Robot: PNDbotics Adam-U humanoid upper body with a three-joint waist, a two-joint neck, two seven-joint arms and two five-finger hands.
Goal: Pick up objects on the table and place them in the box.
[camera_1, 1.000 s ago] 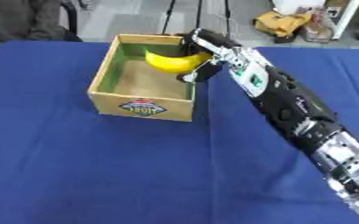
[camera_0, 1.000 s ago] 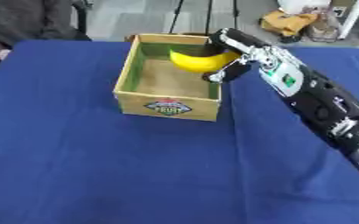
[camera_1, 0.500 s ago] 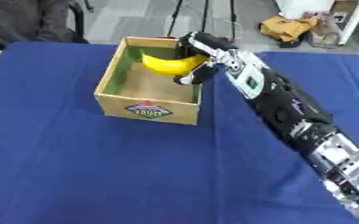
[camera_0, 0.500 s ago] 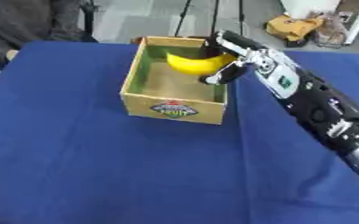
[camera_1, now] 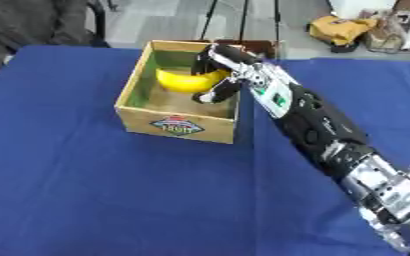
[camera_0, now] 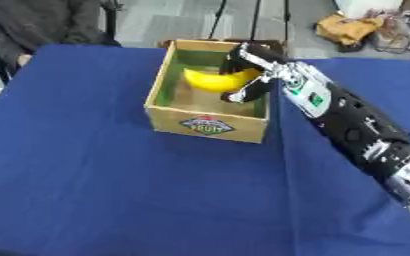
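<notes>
The near part of the blue table (camera_0: 95,190) is bare cloth. One arm is in view, the right one, coming in from the near right corner and running up over the surface toward the far middle.

There is one box (camera_0: 210,124), an open wooden crate with a green lining and a diamond-shaped printed label on its near wall. It stands on the far half of the table, a little left of the middle, its far wall close to the table's far edge.

Inside the box there is one thing, a yellow banana-shaped object (camera_0: 215,80), curved, in the far part of the box and above its floor. The right hand (camera_1: 224,70) reaches over the box's right wall and far right corner, its fingers curled round the right end of the yellow object, with the thumb below and the fingers above.

The left hand shows in neither view.

Beyond the table's far edge lie a grey floor and some yellow-brown bags (camera_0: 348,29) at the far right.
</notes>
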